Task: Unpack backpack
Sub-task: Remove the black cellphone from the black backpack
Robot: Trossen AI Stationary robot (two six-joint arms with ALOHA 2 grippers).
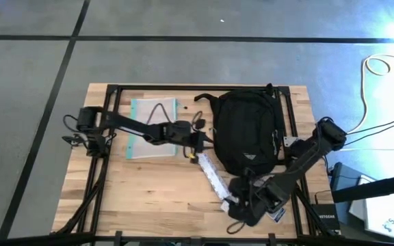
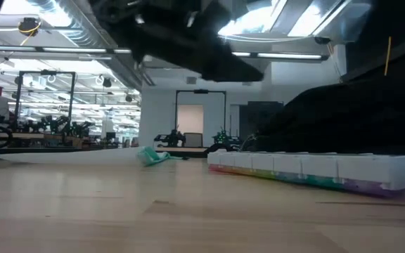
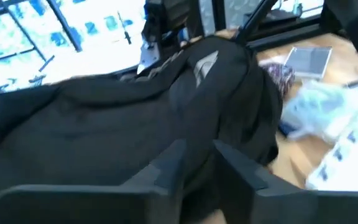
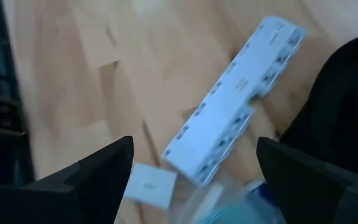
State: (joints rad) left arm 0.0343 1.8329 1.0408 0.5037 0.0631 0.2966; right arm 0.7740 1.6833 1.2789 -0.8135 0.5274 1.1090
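Backpack on the table, both arms beside it

The table point(image 1: 142, 184) carries the backpack point(image 1: 246, 130) toward its far right, long axis running far edge to near edge. The left gripper point(image 1: 195, 142), slightly parted and holding nothing, sits at its left side, nearer. The right gripper point(image 1: 248, 205) gapes wide over the pill organiser point(image 1: 214, 178).

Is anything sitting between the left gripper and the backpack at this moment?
Nothing visible does. The left gripper sits right at the backpack's left edge, and its wrist view shows black fabric directly past its fingers. The white pill organizer lies nearer the front edge, off that line.
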